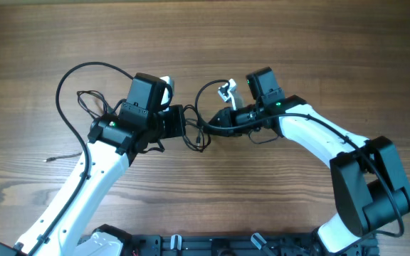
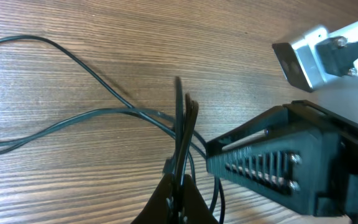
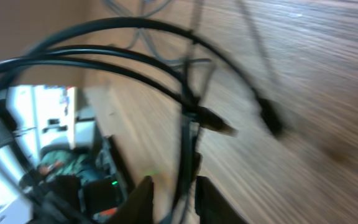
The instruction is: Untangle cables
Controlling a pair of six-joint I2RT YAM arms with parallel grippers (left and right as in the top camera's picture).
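Observation:
The cables (image 1: 194, 136) are thin black cords bunched between my two grippers at mid table. The right gripper's white camera housing sticks up just behind its fingers. My left gripper (image 1: 180, 122) is shut on a bundle of cable strands; in the left wrist view the jaws (image 2: 182, 202) pinch them, and two strands (image 2: 104, 115) trail left over the wood. My right gripper (image 1: 216, 122) faces it. In the blurred right wrist view its fingers (image 3: 174, 196) are closing on a cord that runs up to two small plugs (image 3: 216, 121), with loops (image 3: 129, 59) above.
A thin cord (image 1: 84, 99) loops behind the left arm, with a loose end (image 1: 48, 160) at the left. A thicker black wire (image 1: 66, 78) arcs over the left arm. The right arm's base (image 1: 291, 244) stands at the front right. The table is wood (image 1: 297, 43).

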